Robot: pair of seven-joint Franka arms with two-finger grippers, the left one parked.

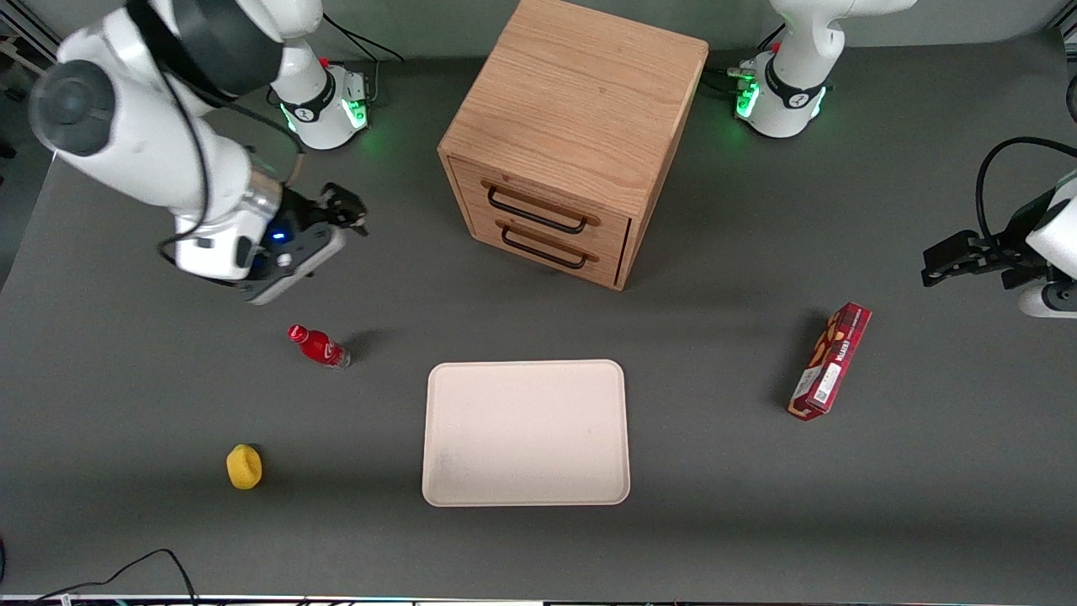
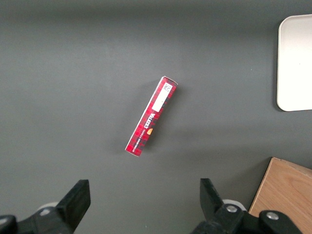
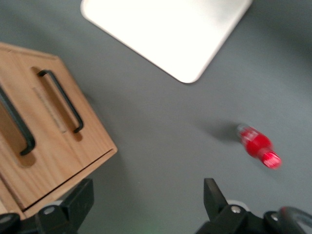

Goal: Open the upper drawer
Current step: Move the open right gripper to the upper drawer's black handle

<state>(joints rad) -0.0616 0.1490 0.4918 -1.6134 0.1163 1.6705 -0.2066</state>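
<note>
A: What is cut off or hard to make out?

B: In the right wrist view the light oak cube-shaped cabinet (image 3: 46,136) runs out of frame, so only part of each drawer front shows. The small red bottle with a red cap (image 3: 258,146) is blurred there. In the front view the right arm's black two-finger gripper (image 1: 343,209) is small and dark; in the wrist view its jaws stand apart with nothing between them.

A: Where is the gripper?

B: Above the grey table (image 1: 126,522), toward the working arm's end, well apart from the cabinet and farther from the front camera than the bottle.

A: The task's thing?

B: The upper drawer (image 1: 538,206) is light oak with a long black metal bar handle (image 1: 535,211), directly above its twin lower drawer (image 1: 547,244). Its front sits flush with the cabinet face, closed.

A: Anything else on the table?

B: A cream rectangular tray (image 1: 526,433) in front of the cabinet, a yellow rounded object (image 1: 244,466), and a red tartan carton (image 1: 830,360) toward the parked arm's end.
</note>
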